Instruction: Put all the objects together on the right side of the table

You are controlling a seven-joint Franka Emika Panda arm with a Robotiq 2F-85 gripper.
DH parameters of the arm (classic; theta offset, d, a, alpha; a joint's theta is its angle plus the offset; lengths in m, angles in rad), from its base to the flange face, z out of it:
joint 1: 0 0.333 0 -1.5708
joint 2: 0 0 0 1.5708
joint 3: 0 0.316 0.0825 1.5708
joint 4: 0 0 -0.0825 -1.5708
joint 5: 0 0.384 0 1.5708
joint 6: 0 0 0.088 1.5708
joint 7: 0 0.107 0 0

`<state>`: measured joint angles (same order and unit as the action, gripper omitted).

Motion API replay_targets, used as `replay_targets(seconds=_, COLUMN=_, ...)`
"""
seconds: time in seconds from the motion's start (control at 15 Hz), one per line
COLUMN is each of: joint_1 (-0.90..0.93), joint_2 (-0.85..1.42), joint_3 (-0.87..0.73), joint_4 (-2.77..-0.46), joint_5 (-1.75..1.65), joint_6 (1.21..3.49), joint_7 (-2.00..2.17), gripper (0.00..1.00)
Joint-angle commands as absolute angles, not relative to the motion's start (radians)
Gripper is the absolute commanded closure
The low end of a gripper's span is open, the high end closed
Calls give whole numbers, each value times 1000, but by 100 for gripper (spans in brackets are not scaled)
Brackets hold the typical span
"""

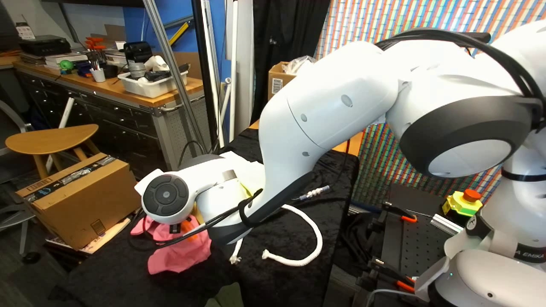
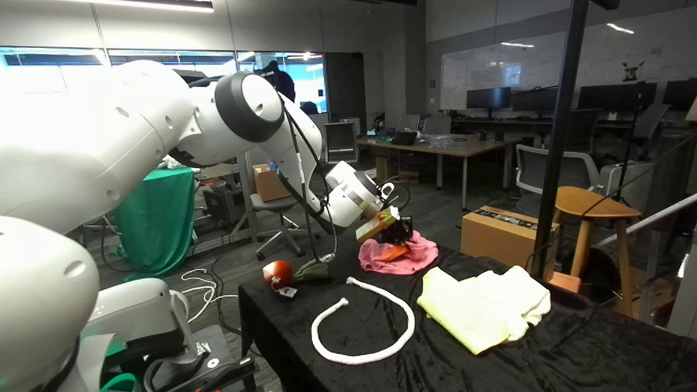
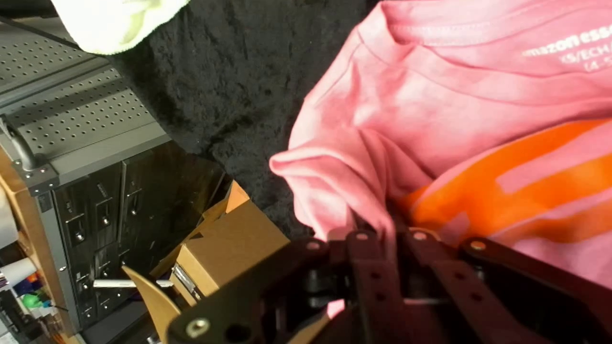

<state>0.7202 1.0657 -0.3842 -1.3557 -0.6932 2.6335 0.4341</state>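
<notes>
The pink cloth (image 2: 400, 261), a shirt with an orange print, lies bunched on the black table (image 2: 610, 348). My gripper (image 3: 390, 231) comes down on it and is shut on a fold that runs up between its fingers. In an exterior view, the gripper (image 2: 396, 231) is just above the shirt; the arm mostly covers it in the view opposite. A cream to pale yellow cloth (image 2: 484, 310) lies crumpled nearby; whether it is one piece or two, I cannot tell. The white curved rope (image 2: 359, 358) forms an open loop. A round orange item (image 2: 278, 274) touches an olive-green piece (image 2: 313, 270) at the table's edge.
Beside the table stand a brown cardboard box (image 2: 503, 237) and a wooden stool (image 2: 596, 202). A dark upright post (image 2: 555, 141) rises past the table's edge. The workbench (image 1: 128, 96) stands farther off, and a cable hangs along the arm.
</notes>
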Motion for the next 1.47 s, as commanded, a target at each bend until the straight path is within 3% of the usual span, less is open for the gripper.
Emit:
replay_targets(seconds=0.0, joint_1=758, joint_2=992, joint_3=-408, joint_4=-1429, joint_5=-723, joint_6=2664, joint_7=453, gripper=90)
replay_targets(seconds=0.27, joint_1=807, joint_2=940, joint_3=-465, joint_4=-1486, joint_5=-749, joint_6=2701, joint_7=514, gripper=89)
replay_targets(seconds=1.0, joint_1=1020, joint_2=738, joint_3=-852, joint_4=-1808, joint_5=-1079, joint_6=2727, joint_7=1161, gripper=91)
replay_targets(seconds=1.4, joint_1=835, joint_2=527, joint_3=-672, joint_4=-1963, joint_5=-1420, joint_6=2468, joint_7=1470, gripper=90)
